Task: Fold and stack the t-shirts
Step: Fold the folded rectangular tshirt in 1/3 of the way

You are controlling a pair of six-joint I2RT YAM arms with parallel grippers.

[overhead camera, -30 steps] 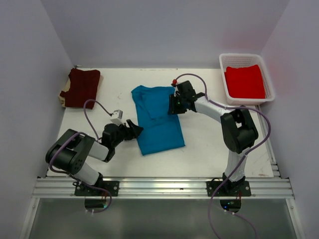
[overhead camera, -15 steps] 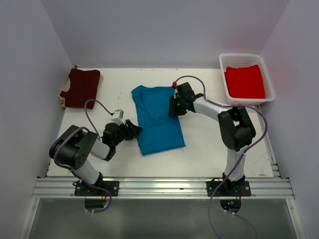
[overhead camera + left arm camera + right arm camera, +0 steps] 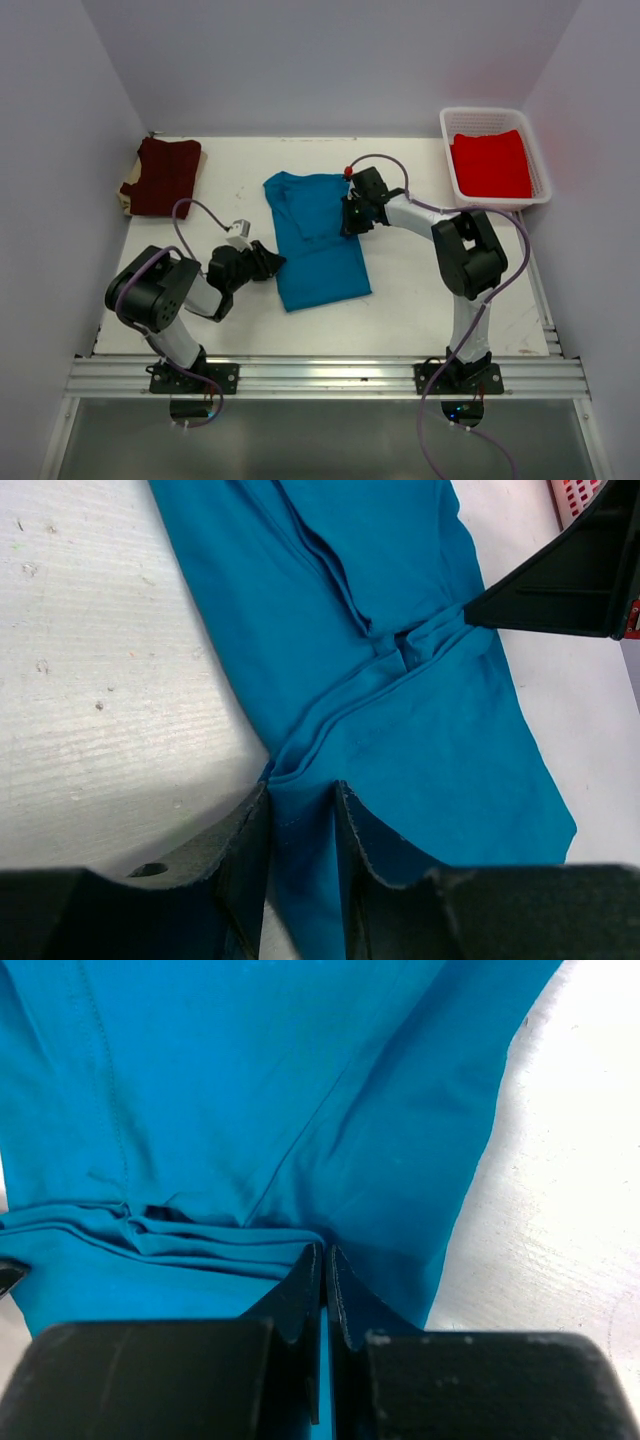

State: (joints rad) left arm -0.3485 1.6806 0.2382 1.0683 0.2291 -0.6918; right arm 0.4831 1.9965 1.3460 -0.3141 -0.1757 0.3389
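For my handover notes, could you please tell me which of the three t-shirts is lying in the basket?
The bright red t-shirt, folded inside the white mesh basket at far right; the maroon t-shirt and teal t-shirt lie on the table.

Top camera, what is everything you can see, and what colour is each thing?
teal t-shirt: one, teal-blue, spread out in the middle of the table
maroon t-shirt: one, dark maroon, folded at the far left corner
red t-shirt: one, bright red, folded inside the basket
basket: one, white mesh, far right corner
table: one, white, under everything
arms: two, black and white with purple cables, bolted at the near edge
left pincer: one, black, jaws either side of the teal t-shirt's left edge
right pincer: one, black, shut on the teal t-shirt's right edge
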